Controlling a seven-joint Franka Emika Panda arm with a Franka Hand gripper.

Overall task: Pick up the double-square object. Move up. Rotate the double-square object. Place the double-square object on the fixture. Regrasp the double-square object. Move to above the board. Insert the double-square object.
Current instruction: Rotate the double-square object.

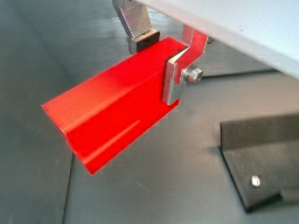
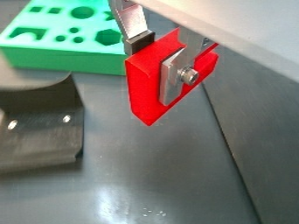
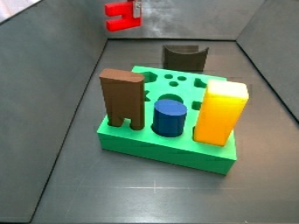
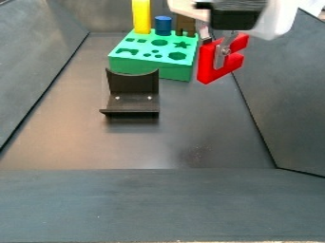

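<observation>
One piece, the double-square object (image 4: 216,59), hangs clamped in your gripper (image 4: 223,44) jaws, long axis roughly level, clear of the bench; the fixture (image 4: 131,90) lies toward nine o'clock, below.

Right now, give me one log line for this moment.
gripper: shut on red block, jaws clamped | height: in the air, off the floor | fixture: empty | green board: red block not inserted

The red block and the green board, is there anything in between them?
No. In a side view the gripper holds the double-square object beside the board; only bare dark floor separates them.
</observation>
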